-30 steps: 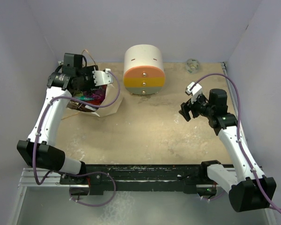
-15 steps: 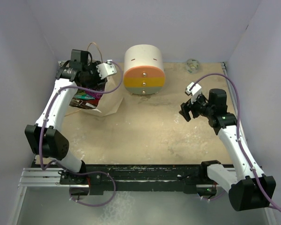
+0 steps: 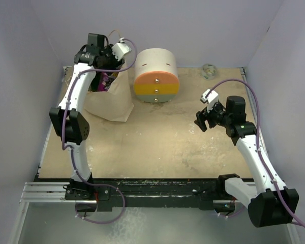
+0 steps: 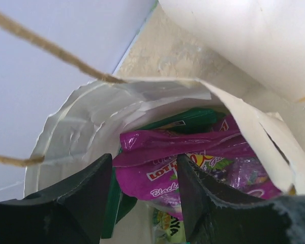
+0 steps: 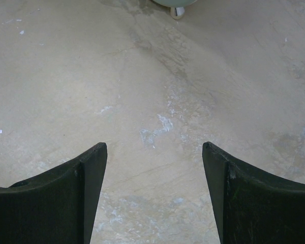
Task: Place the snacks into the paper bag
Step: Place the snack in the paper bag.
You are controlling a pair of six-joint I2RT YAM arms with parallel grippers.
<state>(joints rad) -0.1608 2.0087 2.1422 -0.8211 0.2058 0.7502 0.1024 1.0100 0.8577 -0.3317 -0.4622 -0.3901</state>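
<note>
Left gripper point(image 4: 144, 170), jaws spread and clamping nothing, is hovering over the cream-white paper bag point(image 4: 81, 122) at eleven o'clock, where a purple crinkly packet point(image 4: 193, 147) and a green packet point(image 4: 190, 119) are lying inside, and I'm spotting none outside.

Robot lab cell: plain lilac walls point(image 3: 203, 30) box in scuffed table point(image 3: 162, 147); left arm point(image 3: 73, 101), right arm point(image 3: 254, 147) bolted to metal rail point(image 3: 40, 190).

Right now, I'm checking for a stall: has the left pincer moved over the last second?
Yes. The left pincer went toward the far wall, now level with the round drawer container's top.
</note>
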